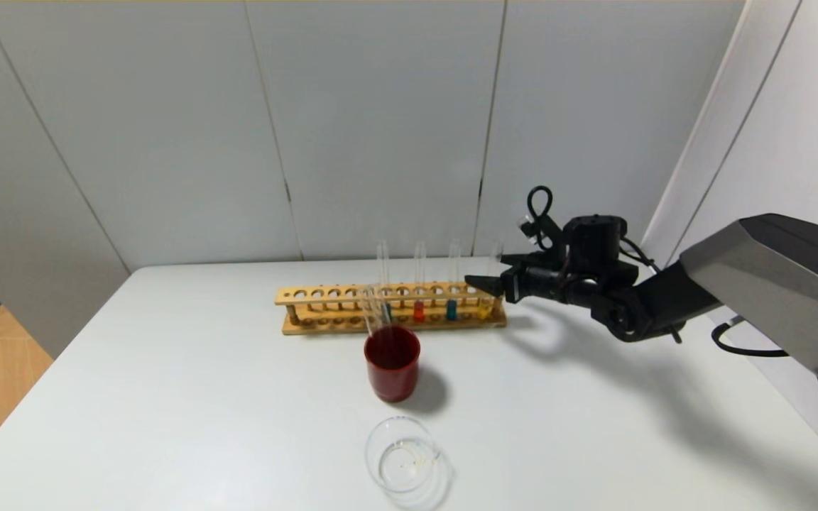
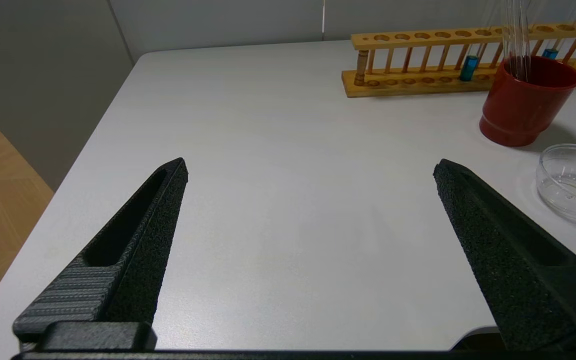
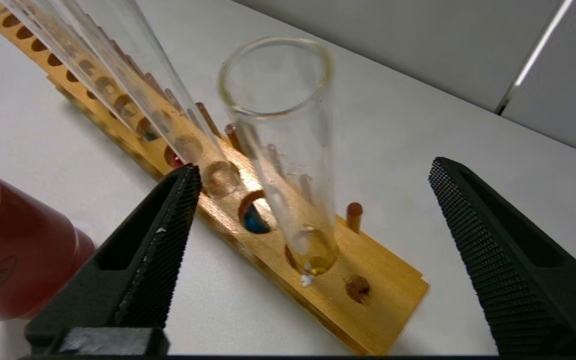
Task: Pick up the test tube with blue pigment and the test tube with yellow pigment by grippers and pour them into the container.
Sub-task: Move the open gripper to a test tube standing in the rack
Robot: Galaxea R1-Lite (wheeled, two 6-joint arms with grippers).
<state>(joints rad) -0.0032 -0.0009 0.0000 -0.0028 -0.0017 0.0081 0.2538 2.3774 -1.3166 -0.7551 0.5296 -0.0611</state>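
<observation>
Right hand (image 3: 313, 180) (wide open, empty) flanks the racked test tube with yellow pigment (image 3: 288, 150).

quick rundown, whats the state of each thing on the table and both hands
yellow test tube: upright in the rack, between the right hand's fingers, not gripped
blue test tube: upright in the rack
orange-red tube: upright in the rack
wooden rack: standing, most holes empty
red cup: upright, clear tubes leaning in it
glass dish: upright, nearly empty
right hand: open
left hand: open, holding nothing
</observation>
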